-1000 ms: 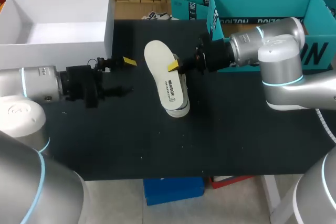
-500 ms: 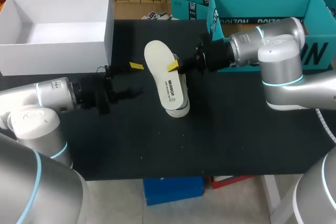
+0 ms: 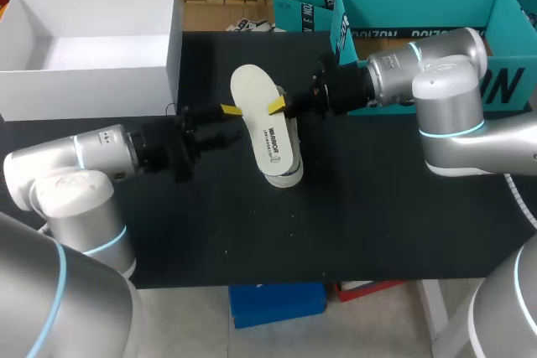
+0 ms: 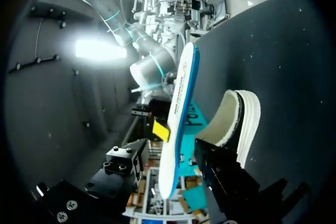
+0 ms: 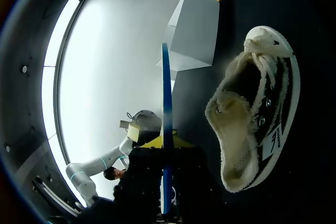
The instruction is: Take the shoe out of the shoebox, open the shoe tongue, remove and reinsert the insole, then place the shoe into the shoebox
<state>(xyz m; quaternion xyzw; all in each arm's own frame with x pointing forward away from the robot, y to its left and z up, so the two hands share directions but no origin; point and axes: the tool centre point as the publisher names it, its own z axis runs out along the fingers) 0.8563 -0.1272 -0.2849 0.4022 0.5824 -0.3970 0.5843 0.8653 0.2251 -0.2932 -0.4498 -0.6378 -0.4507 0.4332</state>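
Observation:
A cream insole [image 3: 260,119] with a blue underside hangs tilted over the white shoe [image 3: 286,176] at the table's middle. My right gripper [image 3: 278,106] is shut on the insole's right edge. From the left, my left gripper [image 3: 231,113] stands open at the insole's other edge. In the left wrist view the insole [image 4: 178,114] runs edge-on between the left gripper's [image 4: 173,148] fingers, with small gaps, and the shoe [image 4: 239,119] lies beside it. In the right wrist view my right gripper [image 5: 167,142] pinches the insole [image 5: 166,93], and the laced shoe [image 5: 252,114] lies on the black table.
The open white shoebox [image 3: 92,81] stands at the back left, also seen as the shoebox [image 5: 197,30] in the right wrist view. Teal boxes [image 3: 419,2] line the back right behind my right arm. Black tabletop [image 3: 336,224] stretches in front of the shoe.
My left arm has moved right to the insole's left edge, and its fingers have narrowed around it. The right arm, insole and shoe have stayed put.

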